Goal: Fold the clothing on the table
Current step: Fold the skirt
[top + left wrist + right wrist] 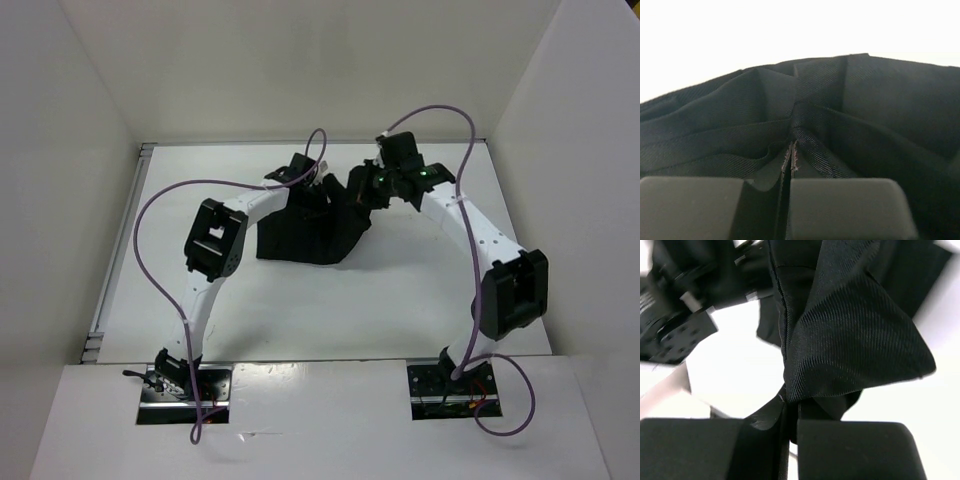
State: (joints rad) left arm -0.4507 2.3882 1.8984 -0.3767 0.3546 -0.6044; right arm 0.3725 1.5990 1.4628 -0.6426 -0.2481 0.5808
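The black clothing [310,235] lies bunched on the far middle of the white table [300,310], its far edge drawn up toward both grippers. Toward the cloth's middle my left gripper [312,180] is shut on it. In the left wrist view, wrinkles in the clothing [850,100] run into the closed left gripper [791,156]. At the far right corner my right gripper [368,188] is shut on a raised fold. The right wrist view shows that fold of clothing [855,340] pinched at the right gripper [792,407] and held above the table.
White wall panels stand on three sides of the table. A metal rail [120,250] runs along the left edge. Purple cables [160,200] loop over both arms. The left arm's wrist [675,325] shows close by in the right wrist view.
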